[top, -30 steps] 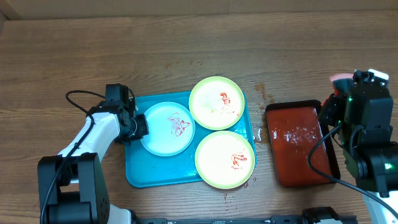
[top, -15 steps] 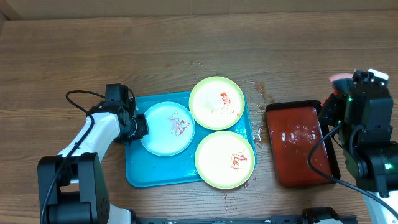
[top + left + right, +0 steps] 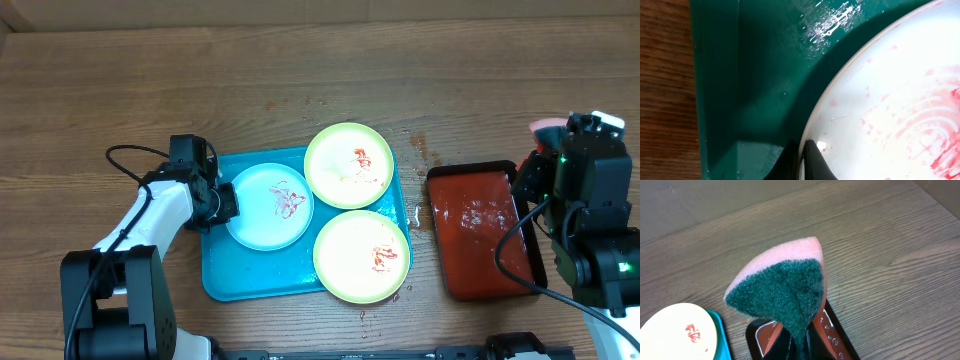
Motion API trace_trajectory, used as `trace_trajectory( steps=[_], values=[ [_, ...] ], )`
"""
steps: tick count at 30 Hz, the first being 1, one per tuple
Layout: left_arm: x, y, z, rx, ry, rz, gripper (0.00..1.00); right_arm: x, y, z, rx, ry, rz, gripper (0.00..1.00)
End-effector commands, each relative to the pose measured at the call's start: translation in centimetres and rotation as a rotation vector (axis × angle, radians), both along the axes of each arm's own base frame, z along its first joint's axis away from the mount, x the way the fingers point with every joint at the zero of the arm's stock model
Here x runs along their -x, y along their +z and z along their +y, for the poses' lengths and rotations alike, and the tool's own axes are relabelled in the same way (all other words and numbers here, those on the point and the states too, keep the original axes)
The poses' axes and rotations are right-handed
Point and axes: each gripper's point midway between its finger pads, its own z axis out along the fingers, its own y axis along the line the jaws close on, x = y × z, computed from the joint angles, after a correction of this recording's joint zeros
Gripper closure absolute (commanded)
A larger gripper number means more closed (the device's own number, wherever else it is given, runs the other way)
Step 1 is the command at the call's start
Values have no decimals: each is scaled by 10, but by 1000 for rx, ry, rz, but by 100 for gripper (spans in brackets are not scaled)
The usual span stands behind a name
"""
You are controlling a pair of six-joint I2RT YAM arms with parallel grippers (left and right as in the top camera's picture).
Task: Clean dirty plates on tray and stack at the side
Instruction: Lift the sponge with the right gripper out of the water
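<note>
The left gripper [image 3: 226, 203] sits at the left rim of the pale plate [image 3: 268, 205], one fingertip [image 3: 809, 156] over the edge; whether it is clamped cannot be told. The right gripper [image 3: 801, 337] pinches a sponge [image 3: 785, 287] at the frame's right. Nothing has shifted in the last second, so scrubbing hasn't begun. The plate lies flat, smeared face up, mid-left in the turquoise tray [image 3: 225, 280], whose long axis runs left-right.

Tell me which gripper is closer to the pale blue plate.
Left. The left gripper pinches the pale blue plate at its left rim; the right gripper holds a sponge far off, above the red tray.
</note>
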Motion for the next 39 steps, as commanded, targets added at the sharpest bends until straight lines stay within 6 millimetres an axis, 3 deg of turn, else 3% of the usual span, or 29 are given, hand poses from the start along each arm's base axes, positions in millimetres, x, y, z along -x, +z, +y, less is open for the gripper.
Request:
trace_trajectory(
  steps=[1, 22, 23, 27, 31, 39],
  values=[
    [11, -15, 6, -29, -7, 47, 96, 0, 18, 1, -2, 7, -51, 96],
    [11, -15, 6, -30, -7, 46, 96, -1, 15, 1, -7, 1, -40, 96],
    [11, -16, 6, -30, -7, 46, 96, 0, 10, 1, -31, -21, -24, 96],
    [9, -15, 6, -30, -7, 39, 96, 19, -46, 5, -162, -153, 218, 96],
    [8, -15, 6, -30, -7, 35, 96, 29, -91, 18, -204, -147, 461, 96],
    [9, -15, 6, -30, -7, 39, 96, 17, -133, 20, -197, -183, 625, 96]
  ],
)
